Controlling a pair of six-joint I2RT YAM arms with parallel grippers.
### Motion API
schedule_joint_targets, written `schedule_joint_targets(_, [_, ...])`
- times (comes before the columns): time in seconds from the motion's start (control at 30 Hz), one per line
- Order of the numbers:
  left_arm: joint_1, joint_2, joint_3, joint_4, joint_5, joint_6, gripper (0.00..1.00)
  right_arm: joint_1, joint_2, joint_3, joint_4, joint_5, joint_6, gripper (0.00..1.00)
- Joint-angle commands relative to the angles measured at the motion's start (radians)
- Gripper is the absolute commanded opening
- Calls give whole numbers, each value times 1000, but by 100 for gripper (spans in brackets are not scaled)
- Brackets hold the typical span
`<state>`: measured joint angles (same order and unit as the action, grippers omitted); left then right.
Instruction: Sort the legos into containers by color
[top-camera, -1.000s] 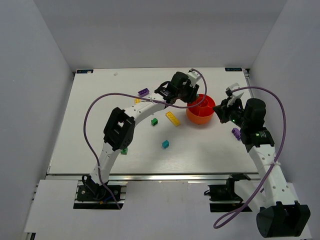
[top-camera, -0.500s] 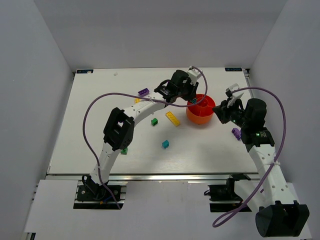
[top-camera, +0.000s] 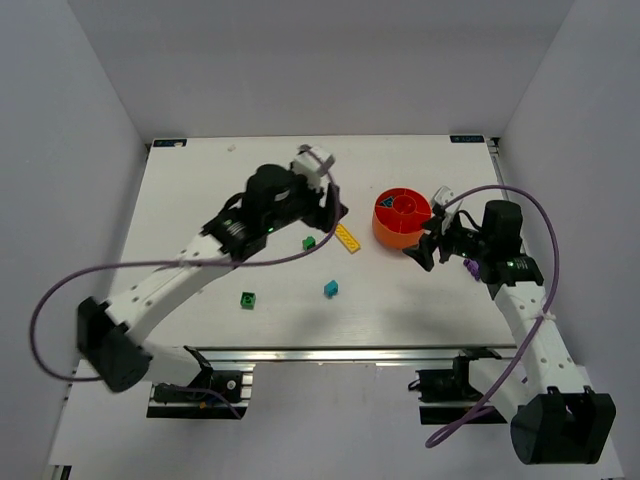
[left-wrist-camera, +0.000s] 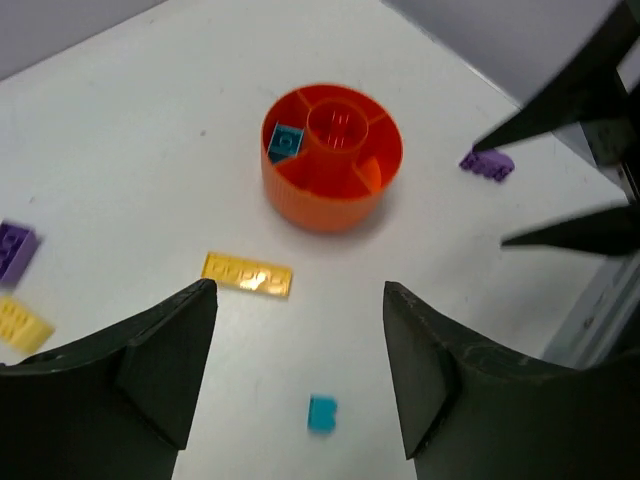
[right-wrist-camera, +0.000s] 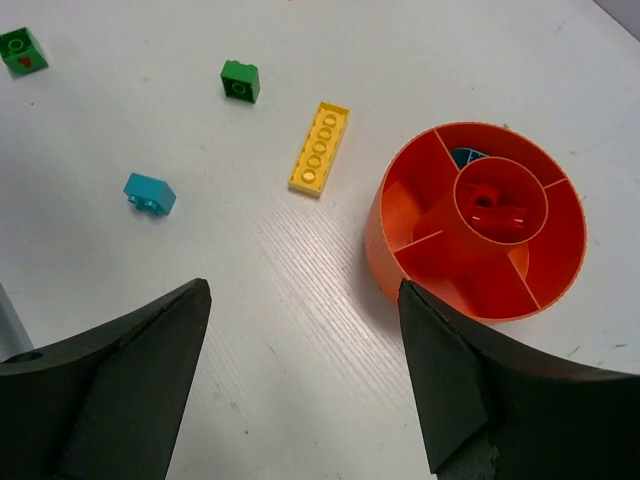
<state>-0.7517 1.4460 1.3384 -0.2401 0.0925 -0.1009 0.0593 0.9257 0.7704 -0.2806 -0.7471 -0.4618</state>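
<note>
resting inside the orange bowl (left-wrist-camera: 320, 207): teal brick (left-wrist-camera: 287, 142), red brick (right-wrist-camera: 495, 206).

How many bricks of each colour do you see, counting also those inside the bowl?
Yellow bricks: 2
Purple bricks: 2
Green bricks: 2
Teal bricks: 2, one inside the bowl
Red bricks: 1, in the bowl's centre
Total: 9

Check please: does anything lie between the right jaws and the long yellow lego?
Nothing visible does. In the right wrist view, only bare table lies between the open right jaws and the long yellow lego. The orange bowl stands to one side, the teal lego to the other, both off that line.
</note>
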Motion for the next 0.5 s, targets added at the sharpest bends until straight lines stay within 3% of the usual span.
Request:
schedule_joint_targets(0.0, [5, -227, -215, -65, -66, -13, 77, 4, 19, 7, -41, -41, -96, 81])
schedule_joint_targets(0.23, [5, -583, -484, -105, -200, -5, 89, 7, 81, 66, -129, 92, -147, 76])
schedule_joint_targets(0.47, [5, -696, -616, -102, -240, 21, 91, -1, 101, 72, -108, 205, -74, 76])
